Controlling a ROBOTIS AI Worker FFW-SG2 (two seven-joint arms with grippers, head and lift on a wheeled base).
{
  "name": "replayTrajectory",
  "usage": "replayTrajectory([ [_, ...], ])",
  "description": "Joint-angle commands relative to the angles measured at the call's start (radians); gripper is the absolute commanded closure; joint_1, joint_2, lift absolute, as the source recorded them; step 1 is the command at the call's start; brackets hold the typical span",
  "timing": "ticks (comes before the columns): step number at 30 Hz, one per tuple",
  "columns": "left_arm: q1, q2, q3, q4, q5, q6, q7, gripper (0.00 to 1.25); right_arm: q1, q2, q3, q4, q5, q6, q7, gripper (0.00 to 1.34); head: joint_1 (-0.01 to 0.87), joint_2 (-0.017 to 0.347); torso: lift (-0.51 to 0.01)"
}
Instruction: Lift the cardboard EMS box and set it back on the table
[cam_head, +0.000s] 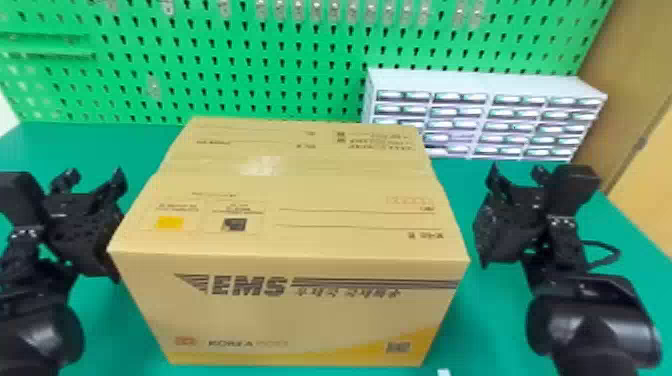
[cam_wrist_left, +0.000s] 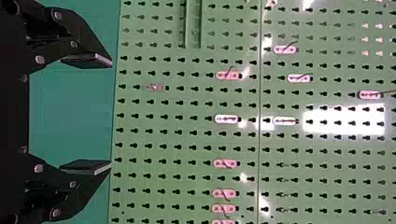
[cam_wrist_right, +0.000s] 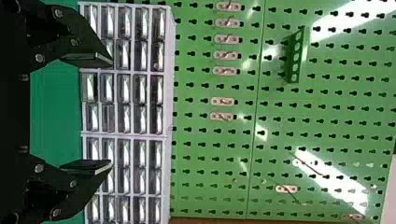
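**The EMS box (cam_head: 290, 320) sat on the green table (cam_head: 45, 145), ready for a big hug**

The box was closest, right in the middle, and it looked flat on the table. The left gripper (cam_wrist_left: 111, 114) was at one side and the right gripper (cam_wrist_right: 112, 112) at the other. Both had their fingers spread wide, with nothing in them. The right one was a bit apart from the box. The left one was very near, but I could not quite see if it touched.

The next job seemed to be a squeeze from both sides. The arms needed to push in at the same time, at the same height, and low enough to hold well. A soft, even push was best, since too much could dent the sides and too little could let the box slip. Then it had to go straight up and come down level.

The box was tan card, smooth and dull, with straight edges. Shiny tape (cam_head: 262, 165) ran over the top. The grippers were hard and black. Behind stood a bumpy rack of little drawers (cam_head: 480, 122) and a green wall full of holes (cam_head: 225, 65).
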Motion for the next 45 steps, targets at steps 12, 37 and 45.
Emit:
replayTrajectory([
  [12, -0.004, 0.0, 0.001, 0.0, -0.003, -0.004, 0.001, 0.48, -0.007, 0.0, 0.0, 0.0, 0.007, 0.002, 0.0, 0.49, 0.678, -0.015, -0.093],
  [37, -0.005, 0.0, 0.006, 0.0, -0.003, -0.007, 0.001, 0.48, -0.01, 0.002, -0.009, 0.0, 0.016, 0.003, 0.0, 0.49, 0.678, -0.015, -0.093],
  [45, -0.005, 0.0, 0.007, 0.0, -0.003, -0.007, 0.001, 0.48, -0.01, 0.002, -0.011, 0.0, 0.018, 0.002, 0.0, 0.49, 0.678, -0.015, -0.093],
])
